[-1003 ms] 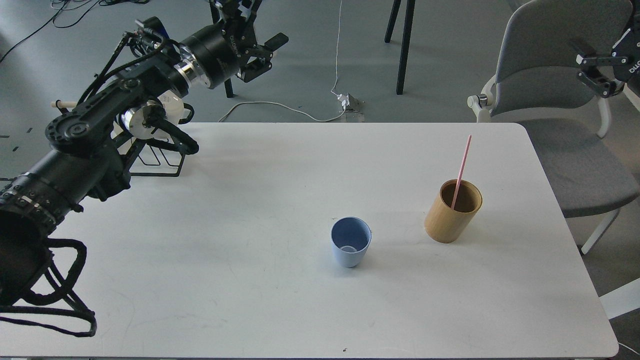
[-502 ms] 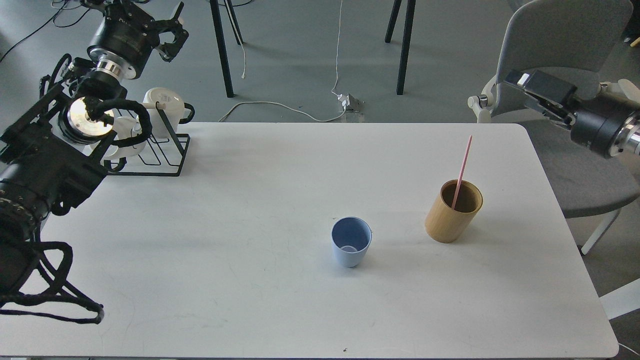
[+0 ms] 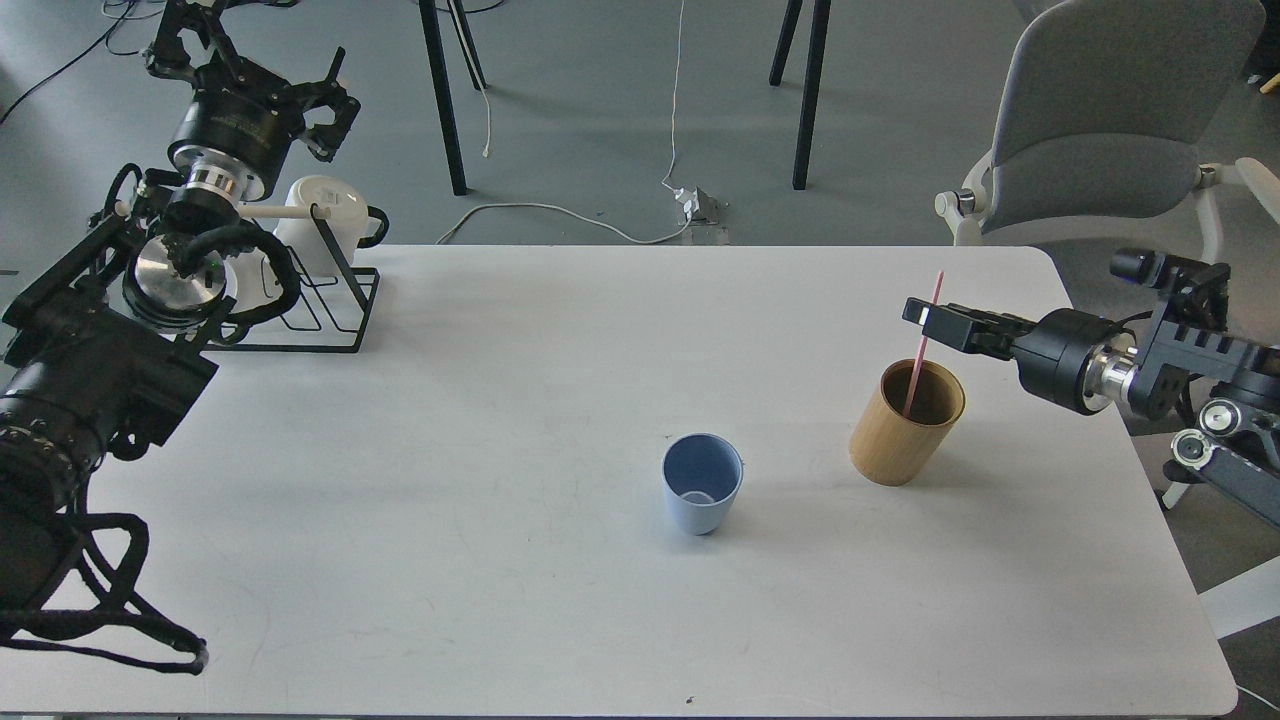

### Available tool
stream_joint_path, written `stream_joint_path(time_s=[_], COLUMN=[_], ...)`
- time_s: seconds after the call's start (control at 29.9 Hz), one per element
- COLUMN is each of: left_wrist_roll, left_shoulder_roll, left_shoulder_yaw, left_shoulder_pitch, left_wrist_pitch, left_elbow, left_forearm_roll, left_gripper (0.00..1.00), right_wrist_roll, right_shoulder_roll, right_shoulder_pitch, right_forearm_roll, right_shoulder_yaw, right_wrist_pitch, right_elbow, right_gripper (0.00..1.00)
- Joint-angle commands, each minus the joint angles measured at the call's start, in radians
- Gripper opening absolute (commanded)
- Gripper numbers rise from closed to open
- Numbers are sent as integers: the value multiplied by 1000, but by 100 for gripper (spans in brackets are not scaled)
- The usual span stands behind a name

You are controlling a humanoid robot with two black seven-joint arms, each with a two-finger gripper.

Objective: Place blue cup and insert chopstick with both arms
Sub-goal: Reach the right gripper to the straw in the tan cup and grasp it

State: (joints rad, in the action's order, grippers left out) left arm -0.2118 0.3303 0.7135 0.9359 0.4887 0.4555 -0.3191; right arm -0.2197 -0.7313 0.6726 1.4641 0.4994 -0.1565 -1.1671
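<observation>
Cup (image 3: 701, 484) upright mid-tabletop (image 3: 500, 560), placed | stick (image 3: 923, 340) in tan holder (image 3: 905, 423), not yet taken out | our right tool (image 3: 922, 313) at stick, grip state indeterminate | our left tool (image 3: 250, 60) far off, state indeterminate.

White desk (image 3: 500, 600) with rounded corners, faintly scuffed, evenly lit, soft shadows. Grey floor (image 3: 600, 100) beyond. Grey upholstered chair (image 3: 1105, 120) with white frame at far right. Black furniture legs (image 3: 810, 90) at top centre, another leg (image 3: 445, 100) further left. White cable (image 3: 560, 210) runs across floor to a small plug block (image 3: 700, 205). Dark cables (image 3: 90, 45) top left.
</observation>
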Motion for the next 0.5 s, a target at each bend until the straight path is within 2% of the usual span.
stream_joint_path(time_s=[0.0,0.13,0.3,0.47], left_wrist_roll=[0,0,0,0], left_shoulder_roll=[3,6,7,7], left_shoulder_yaw=[1,1,1,3], left_shoulder_pitch=[-3,-3,-3,-2], left_wrist_pitch=[0,0,0,0], left_elbow=[0,0,0,0], left_forearm_roll=[-2,-2,-2,-2], left_gripper=[99,99,99,99], right_wrist_roll=[2,6,8,8], right_shoulder_roll=[30,36,39,36], right_shoulder_pitch=[25,42,51,59], right_forearm_roll=[68,96,96,97], right_shoulder_yaw=[-39,-71,-74,-74], right_wrist_pitch=[0,2,2,2], right_elbow=[29,38,56,56], right_gripper=[52,34,23,6])
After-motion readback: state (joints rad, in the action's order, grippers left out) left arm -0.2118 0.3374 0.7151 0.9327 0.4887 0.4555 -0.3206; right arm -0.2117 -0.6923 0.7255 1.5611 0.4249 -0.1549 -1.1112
